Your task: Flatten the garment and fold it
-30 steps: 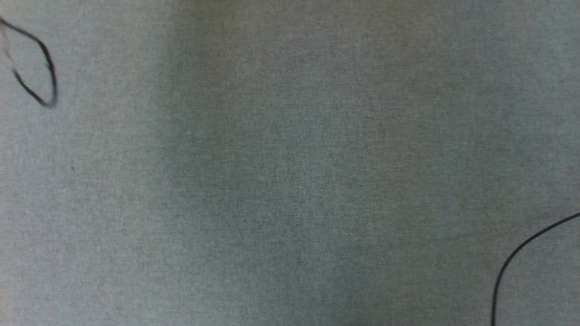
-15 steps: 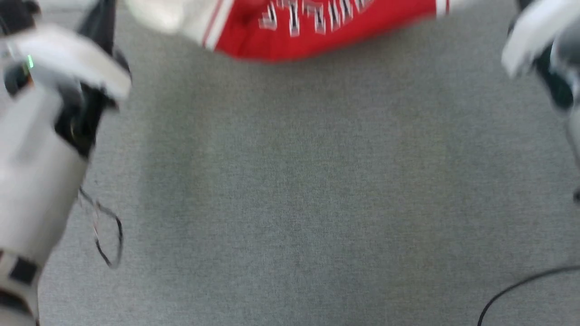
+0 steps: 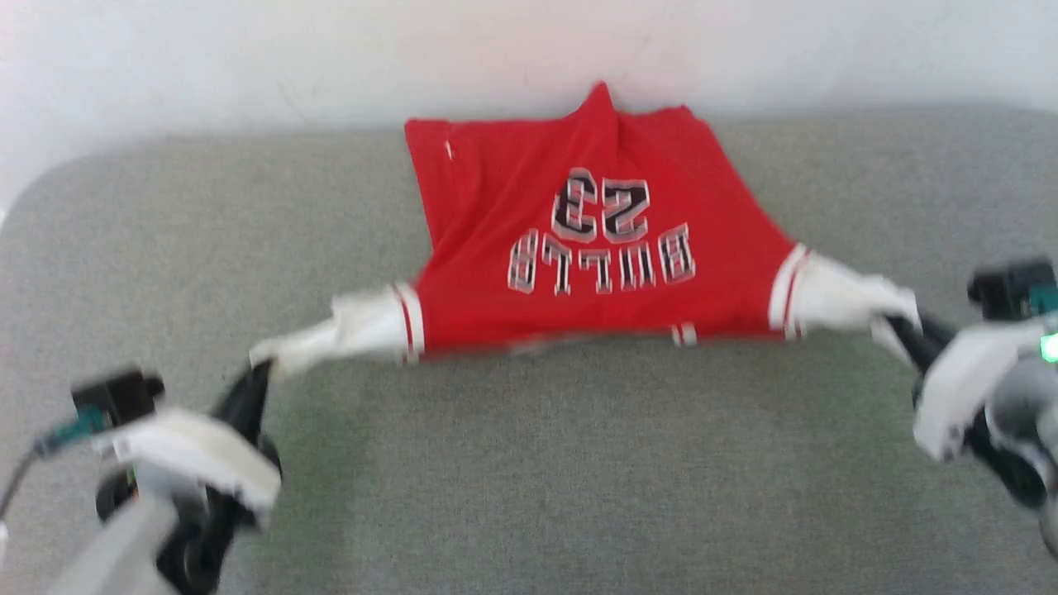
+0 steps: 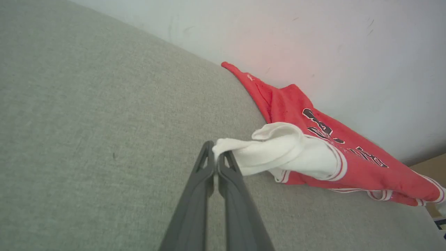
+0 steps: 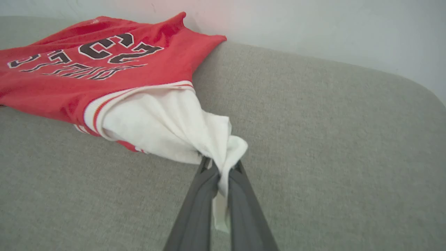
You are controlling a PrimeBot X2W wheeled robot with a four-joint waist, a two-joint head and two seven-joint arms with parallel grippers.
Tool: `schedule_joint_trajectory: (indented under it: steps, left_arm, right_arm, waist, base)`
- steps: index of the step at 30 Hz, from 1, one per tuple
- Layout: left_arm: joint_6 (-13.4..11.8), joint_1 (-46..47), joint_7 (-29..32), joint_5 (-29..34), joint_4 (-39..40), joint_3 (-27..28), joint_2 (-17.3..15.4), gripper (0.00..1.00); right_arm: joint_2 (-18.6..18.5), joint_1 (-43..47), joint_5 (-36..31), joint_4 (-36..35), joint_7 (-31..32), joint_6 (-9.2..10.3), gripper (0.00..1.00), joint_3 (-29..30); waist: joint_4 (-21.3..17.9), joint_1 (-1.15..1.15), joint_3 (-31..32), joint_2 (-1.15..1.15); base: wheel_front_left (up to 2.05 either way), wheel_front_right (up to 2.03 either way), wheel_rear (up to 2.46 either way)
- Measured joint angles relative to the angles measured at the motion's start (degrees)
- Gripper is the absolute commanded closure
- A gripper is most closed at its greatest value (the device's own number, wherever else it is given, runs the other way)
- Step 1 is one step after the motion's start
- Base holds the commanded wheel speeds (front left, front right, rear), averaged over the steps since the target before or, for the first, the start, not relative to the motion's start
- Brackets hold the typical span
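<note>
The garment (image 3: 579, 248) is a red jersey T-shirt with white sleeves, spread lettering-up across the far middle of the grey table (image 3: 529, 463). Its far hem touches the white wall. My left gripper (image 3: 258, 372) is shut on the tip of the left white sleeve (image 4: 275, 150). In the left wrist view the left gripper (image 4: 216, 153) pinches that sleeve end. My right gripper (image 3: 897, 326) is shut on the right white sleeve (image 5: 167, 125), whose cloth bunches between the right gripper (image 5: 219, 167) fingers. Both sleeves are pulled outward and the shirt is stretched between them.
A white wall (image 3: 529, 49) runs right behind the table's far edge. The table's rounded far corners show at the left (image 3: 50, 190) and in the right wrist view (image 5: 418, 87). Bare grey cloth lies between me and the shirt.
The head camera has tilted up from bare tabletop, so the shirt, both grippers and the wall have come into view. The shirt itself has moved too, at least its near part and sleeves, carried by both grippers; which way and how far I cannot tell.
</note>
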State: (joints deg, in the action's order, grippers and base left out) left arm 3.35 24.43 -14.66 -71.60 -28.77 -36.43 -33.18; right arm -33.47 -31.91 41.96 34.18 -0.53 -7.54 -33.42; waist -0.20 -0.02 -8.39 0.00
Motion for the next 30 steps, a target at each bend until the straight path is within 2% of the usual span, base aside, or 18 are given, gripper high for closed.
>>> schedule_joint_trajectory:
  steps: [7,14,20,27,28,29,30]
  left_arm:
    - [-4.8,-14.9,0.0,0.2,8.5,2.2,-2.2,1.0]
    - [-9.0,-27.6,0.0,0.4,16.5,5.6,-3.4,1.0]
    - [-11.7,-37.4,0.0,0.5,22.2,8.2,-4.4,1.0]
    - [-13.8,-42.5,0.0,0.8,26.0,9.4,-4.8,1.0]
    - [-14.0,-42.7,0.0,0.8,26.3,9.4,-4.8,1.0]
    - [-14.1,-42.8,0.0,1.1,26.5,9.5,-4.8,1.0]
    - [-14.5,-42.8,0.0,1.4,26.8,9.4,-4.8,1.0]
  right_arm:
    - [-4.1,15.4,2.9,-7.9,4.4,-0.01,1.0,1.8]
    - [-6.1,29.4,3.8,-14.2,9.7,-0.04,1.0,5.6]
    - [-6.1,39.5,3.8,-18.4,13.8,-0.08,1.0,9.8]
    - [-5.7,47.7,3.1,-24.0,19.7,-0.08,1.0,13.7]
    - [-5.4,48.0,2.7,-24.7,19.9,-0.08,0.78,14.9]
    - [-5.1,48.1,2.3,-25.4,20.2,-0.08,0.21,16.1]
    - [-4.8,48.1,1.6,-26.2,20.3,-0.07,0.0,17.3]
  waist:
    - [-0.2,0.0,5.2,0.0]
    - [-0.5,0.01,8.1,0.0]
    - [-0.4,0.01,9.4,0.0]
    - [0.7,0.02,10.2,0.0]
    - [0.8,0.02,10.4,0.0]
    - [0.9,0.02,10.4,0.0]
    - [1.0,0.02,10.5,0.0]
  base:
    - [0.0,0.0,0.0]
    - [0.0,0.0,0.0]
    - [0.0,0.0,0.0]
    - [0.0,0.0,0.0]
    - [0.0,0.0,0.0]
    - [0.0,0.0,0.0]
    - [0.0,0.0,0.0]
